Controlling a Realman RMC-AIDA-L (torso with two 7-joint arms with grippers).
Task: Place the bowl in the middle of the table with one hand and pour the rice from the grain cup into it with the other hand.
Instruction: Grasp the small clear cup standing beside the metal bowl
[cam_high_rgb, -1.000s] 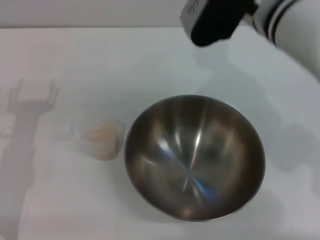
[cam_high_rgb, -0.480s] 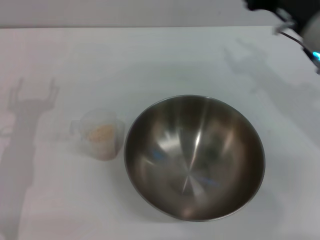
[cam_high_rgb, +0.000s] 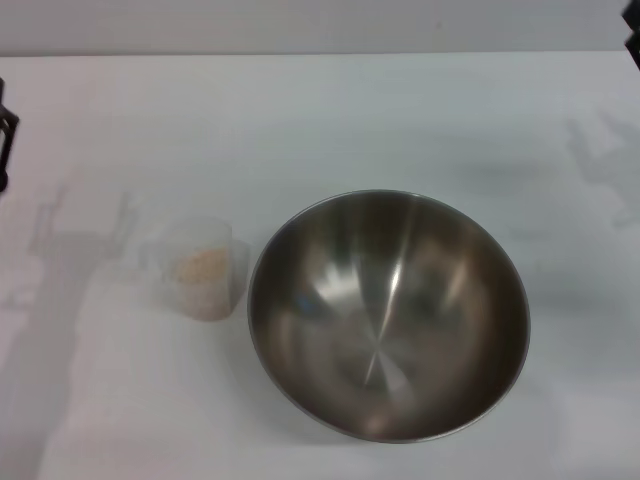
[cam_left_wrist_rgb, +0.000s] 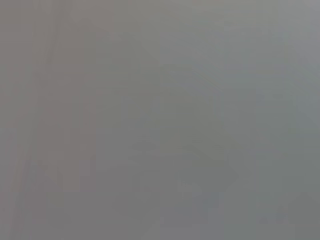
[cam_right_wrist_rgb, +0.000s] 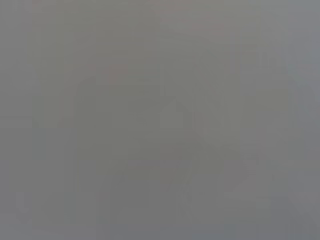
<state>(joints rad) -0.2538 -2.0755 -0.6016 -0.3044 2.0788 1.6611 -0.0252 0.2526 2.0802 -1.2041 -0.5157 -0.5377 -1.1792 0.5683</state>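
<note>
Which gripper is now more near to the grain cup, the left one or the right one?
Left. The left gripper shows at the table's left edge, up and left of the grain cup. The right gripper is at the far right corner, beyond the bowl.

On my table (cam_high_rgb: 330, 110): the bowl (cam_high_rgb: 388, 315), near the middle and toward my near edge. The grain cup (cam_high_rgb: 203, 268) stands upright just beside it on my left (rice (cam_high_rgb: 200, 266) inside the cup). My left gripper (cam_high_rgb: 6, 135) shows only at the far left edge, well apart from both.
</note>
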